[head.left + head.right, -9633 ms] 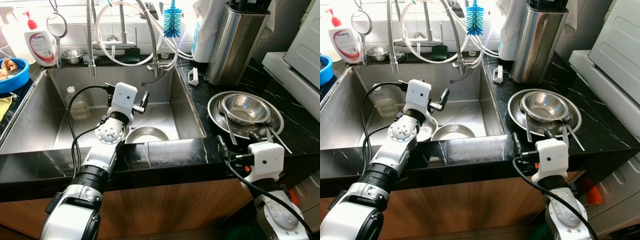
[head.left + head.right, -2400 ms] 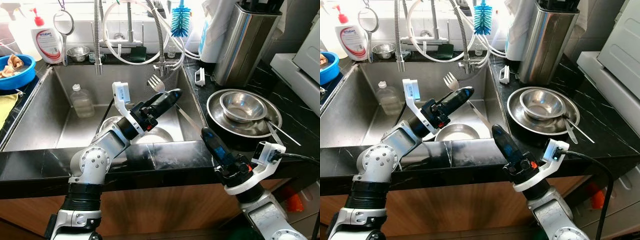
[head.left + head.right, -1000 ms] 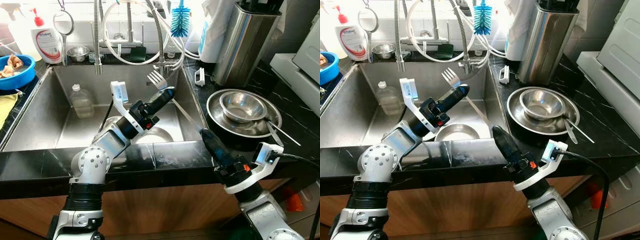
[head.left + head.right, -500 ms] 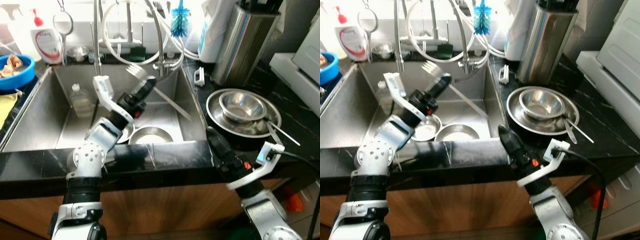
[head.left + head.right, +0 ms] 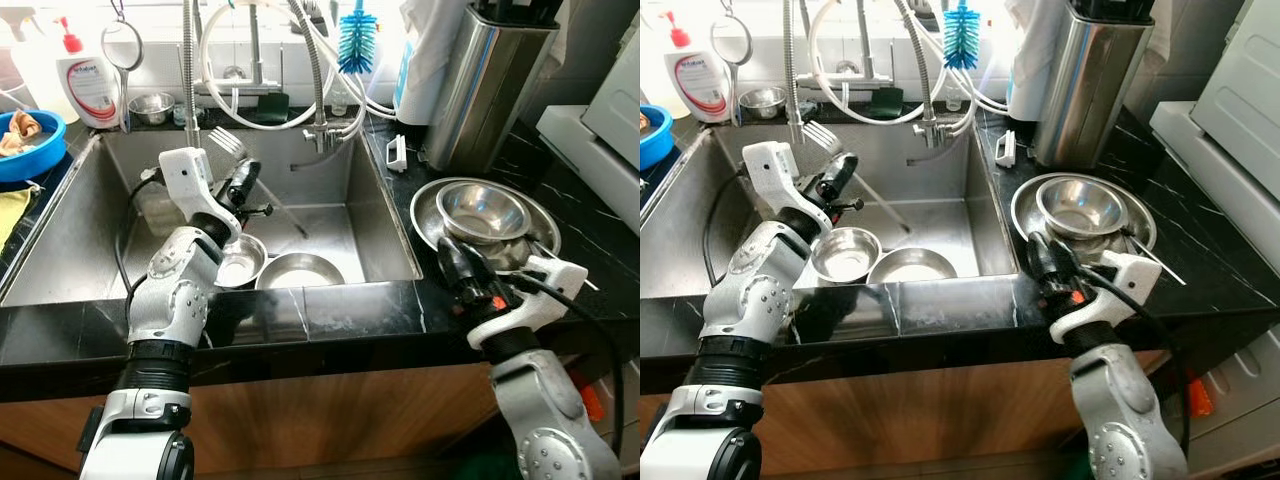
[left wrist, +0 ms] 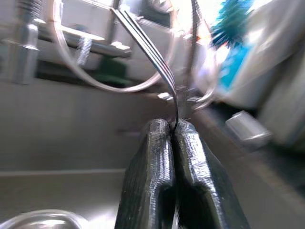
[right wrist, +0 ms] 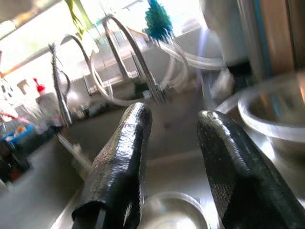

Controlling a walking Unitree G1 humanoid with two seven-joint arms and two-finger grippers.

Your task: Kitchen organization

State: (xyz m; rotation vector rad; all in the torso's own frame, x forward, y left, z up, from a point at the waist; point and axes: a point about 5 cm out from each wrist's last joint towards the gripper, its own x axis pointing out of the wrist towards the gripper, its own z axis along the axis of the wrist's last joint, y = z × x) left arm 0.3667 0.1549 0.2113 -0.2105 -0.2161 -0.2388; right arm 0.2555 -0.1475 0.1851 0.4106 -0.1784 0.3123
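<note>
The left gripper (image 6: 172, 130) pinches a fork (image 5: 228, 143) tight, high over the sink (image 5: 60, 230), likely to move it. The right gripper (image 7: 174, 143) moves with fingers spread by the worktop (image 5: 590, 250) bowls (image 5: 485, 212).

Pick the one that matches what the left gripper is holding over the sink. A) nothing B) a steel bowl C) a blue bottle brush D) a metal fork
D: the left gripper is shut on a metal fork, its tines pointing up toward the faucet hoses above the sink.
</note>
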